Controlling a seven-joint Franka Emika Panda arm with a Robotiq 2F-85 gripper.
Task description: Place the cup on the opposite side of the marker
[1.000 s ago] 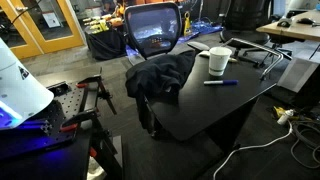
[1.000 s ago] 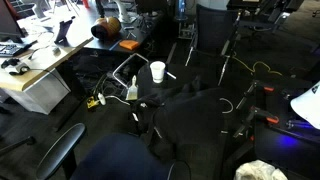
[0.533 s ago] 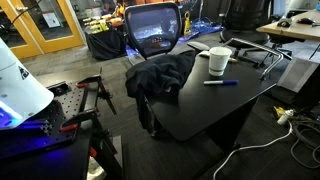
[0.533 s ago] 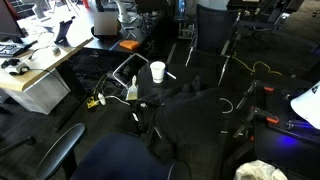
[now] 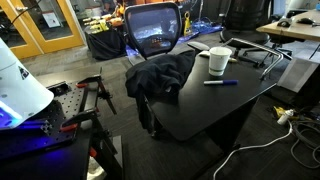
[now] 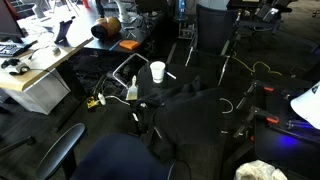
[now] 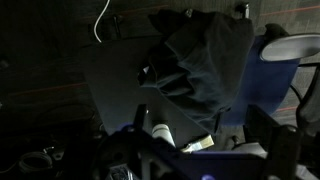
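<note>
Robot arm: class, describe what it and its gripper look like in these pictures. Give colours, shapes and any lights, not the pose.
In both exterior views only part of the arm shows, at the frame edge. It is a smooth, rounded white shell with a blue-violet light glowing at its lower end. In the wrist view the gripper is a cluster of black mechanical parts. It is too dim to make out the jaws, cables or markings.

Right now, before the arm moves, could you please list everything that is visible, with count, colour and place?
plain white disposable cup: one, white, upright on the table, beside the marker but apart from it.
slim marker: one, blue and white, lying flat on the table, nearer the camera than the cup.
flat black table: one, black, centre.
crumpled dark cloth: one, black, on the table end by the chair.
mesh-backed office chair: one, black, behind the cloth.
tool: one, dark, bottom of the wrist view; open or shut unclear.
</note>
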